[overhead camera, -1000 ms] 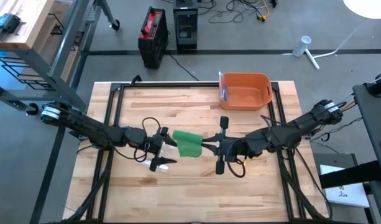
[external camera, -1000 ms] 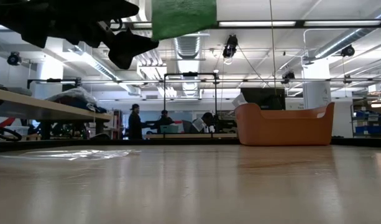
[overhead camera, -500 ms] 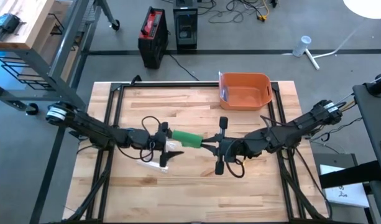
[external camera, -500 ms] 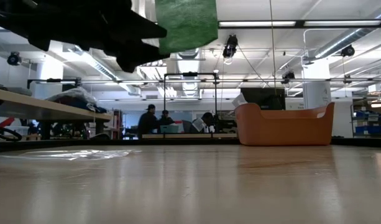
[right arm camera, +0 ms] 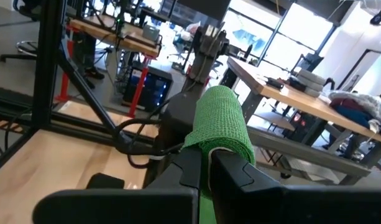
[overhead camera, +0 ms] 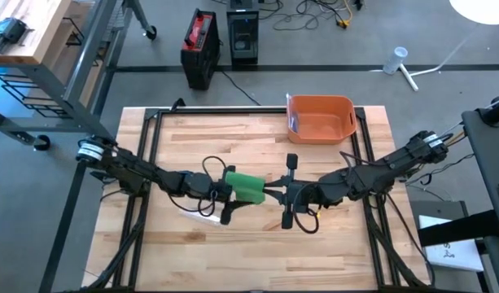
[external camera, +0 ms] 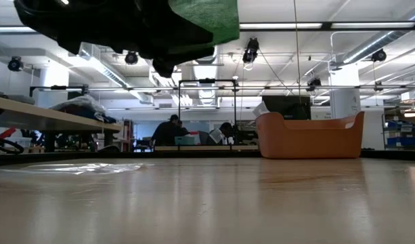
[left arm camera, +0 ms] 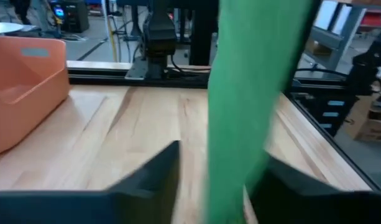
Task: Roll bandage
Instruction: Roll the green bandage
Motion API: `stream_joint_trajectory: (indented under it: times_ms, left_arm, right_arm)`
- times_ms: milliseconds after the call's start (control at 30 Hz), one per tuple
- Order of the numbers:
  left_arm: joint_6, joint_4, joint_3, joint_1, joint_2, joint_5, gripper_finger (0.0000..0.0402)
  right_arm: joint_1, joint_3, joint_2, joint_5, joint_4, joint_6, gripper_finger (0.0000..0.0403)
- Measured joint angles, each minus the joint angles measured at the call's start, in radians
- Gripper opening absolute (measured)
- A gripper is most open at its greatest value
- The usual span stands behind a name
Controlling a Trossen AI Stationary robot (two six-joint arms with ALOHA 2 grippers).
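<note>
While right gripper (overhead camera: 269, 194) clamps green bandage (overhead camera: 247, 185), left gripper (overhead camera: 230, 193) straddles it, part-open.

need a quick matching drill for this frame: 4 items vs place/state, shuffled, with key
Items:
1. green bandage
2. orange bin
3. right gripper
4. left gripper

Places/states:
A. at the table's far edge, right of centre
B. shut on one end of the bandage
C. held in the air above the table's middle, between both arms
D. fingers on either side of the hanging bandage

Pairs: 1-C, 2-A, 3-B, 4-D
</note>
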Motion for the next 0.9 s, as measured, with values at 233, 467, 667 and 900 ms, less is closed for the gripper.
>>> stream_joint_trajectory:
  times_ms: [233,467,667,900]
  left_arm:
    - [-0.003,0.000,0.004,0.000,-0.003,-0.007,0.0015]
    - [-0.025,-0.006,-0.039,-0.001,-0.014,-0.007,0.0004]
    - [-0.042,-0.004,-0.072,-0.004,-0.013,-0.007,0.0001]
    - [-0.086,-0.003,-0.122,-0.004,-0.013,-0.058,0.0000]
  right_arm:
    - [0.000,0.000,-0.002,0.003,-0.029,0.013,0.0009]
    - [0.000,0.000,-0.010,0.105,-0.027,-0.038,0.0009]
    - [-0.003,-0.001,-0.029,0.140,-0.009,-0.067,0.0009]
    - [-0.002,-0.001,-0.058,0.124,0.063,-0.016,0.0009]
